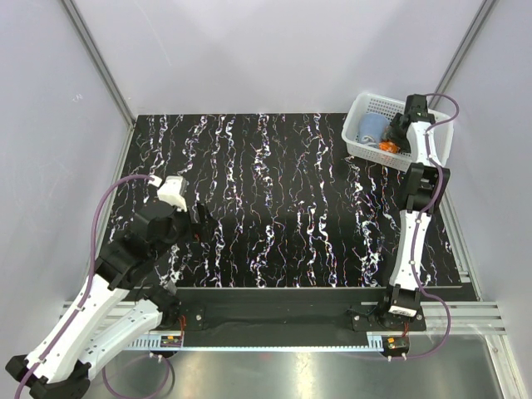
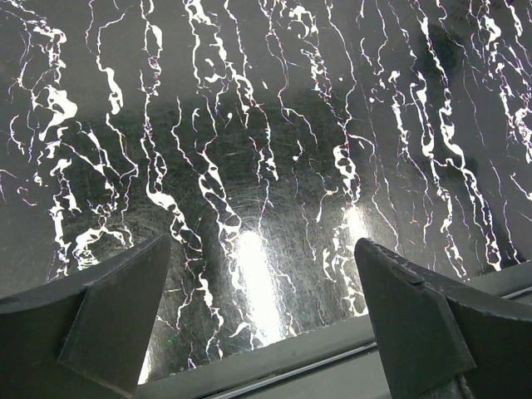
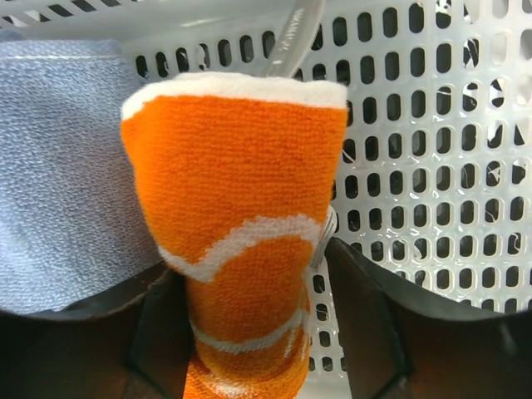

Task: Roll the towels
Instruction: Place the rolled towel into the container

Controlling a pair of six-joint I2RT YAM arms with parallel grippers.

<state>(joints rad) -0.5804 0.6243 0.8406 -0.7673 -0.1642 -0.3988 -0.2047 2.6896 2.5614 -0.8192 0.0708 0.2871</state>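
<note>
My right end effector (image 3: 249,332) is releasing the orange towel (image 3: 241,183) from between its two fingers. The towel is looking rolled up and is sitting inside the white basket (image 3: 432,166) at the far right corner of the worktop (image 1: 274,191). The blue towel (image 3: 58,166) is lying just beside it, on its left, in the same basket. My left end effector (image 2: 262,283) is hanging wide open over the near left of the worktop.

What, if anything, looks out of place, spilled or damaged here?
Nothing stands out. The rolled orange towel with white pattern is being released by the right gripper inside the white plastic mesh basket, beside the plain light blue towel; the left gripper hangs open.
</note>
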